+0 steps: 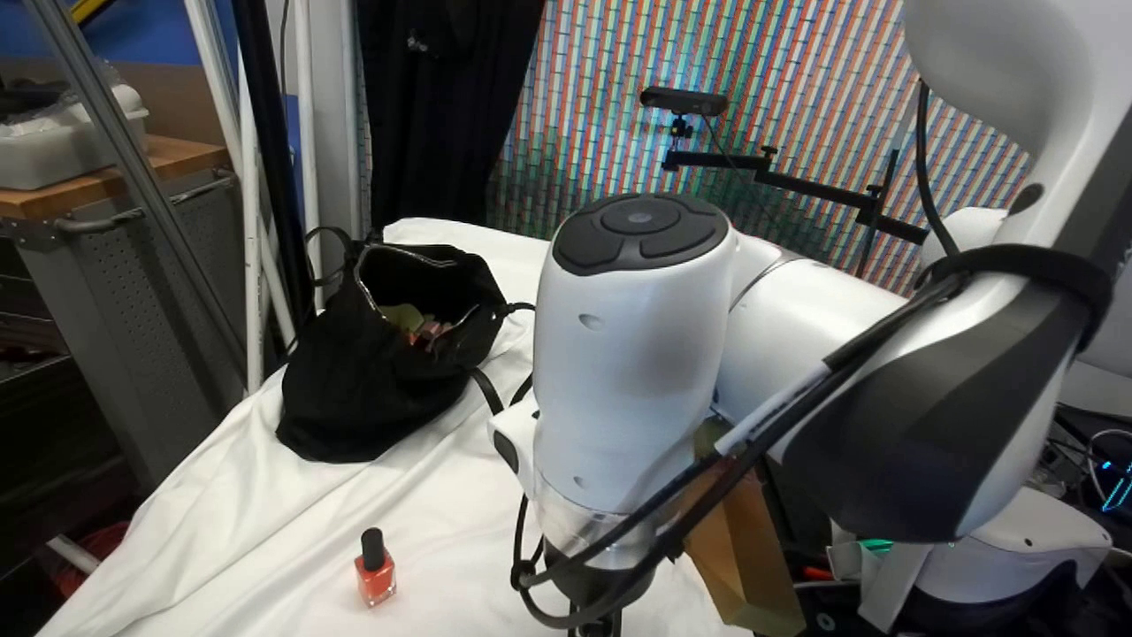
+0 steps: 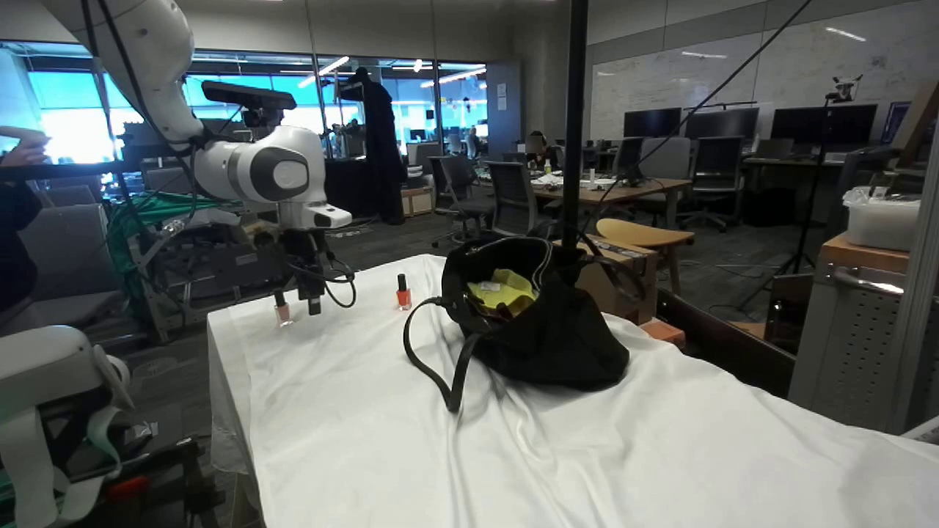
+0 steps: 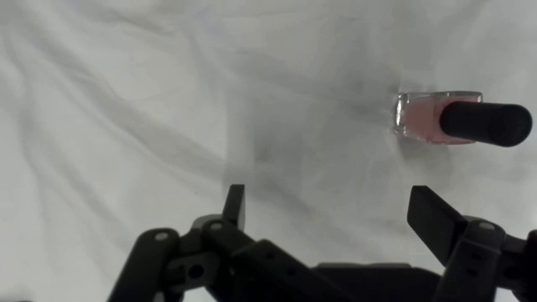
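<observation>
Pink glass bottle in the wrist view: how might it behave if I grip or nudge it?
The pink glass bottle should be stiff, its clear walls looking rigid. Its shiny sides may be slippery. Standing on wrinkled white cloth, with a tall black cylindrical cap, it could tip.

Robotics lab in office space: Franka arm (image 2: 213, 169) over cloth-draped tabletop (image 2: 352, 411); beyond its edges, office chairs (image 2: 511, 196), monitors (image 2: 651, 123), whiteboard (image 2: 777, 73), glass partition (image 2: 458, 95).

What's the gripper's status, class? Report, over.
Gripper open, empty. Pink polish bottle upright on white cloth, outside the jaws. No obstacle seen between gripper and bottle.
</observation>
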Controlling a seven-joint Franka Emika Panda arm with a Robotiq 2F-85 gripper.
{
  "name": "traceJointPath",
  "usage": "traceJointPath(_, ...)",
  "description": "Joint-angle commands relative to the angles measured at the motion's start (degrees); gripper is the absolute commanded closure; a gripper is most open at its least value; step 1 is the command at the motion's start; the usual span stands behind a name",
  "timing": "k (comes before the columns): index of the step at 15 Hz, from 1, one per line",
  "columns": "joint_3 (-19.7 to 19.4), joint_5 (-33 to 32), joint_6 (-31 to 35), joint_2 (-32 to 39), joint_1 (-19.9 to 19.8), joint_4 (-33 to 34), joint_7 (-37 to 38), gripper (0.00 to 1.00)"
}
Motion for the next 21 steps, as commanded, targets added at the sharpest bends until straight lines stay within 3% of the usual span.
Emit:
traceJointPath(1, 0.74, 1.66, 1.00, 1.56, 0.95, 2.16, -1.11, 0.00)
traceJointPath(16, 1.25, 2.12, 0.11, 1.38, 3.57, 2.16, 0.88, 0.00)
traceJointPath(21, 2.86, 6.81, 1.47, 1.42, 3.15, 1.68, 0.10, 0.00)
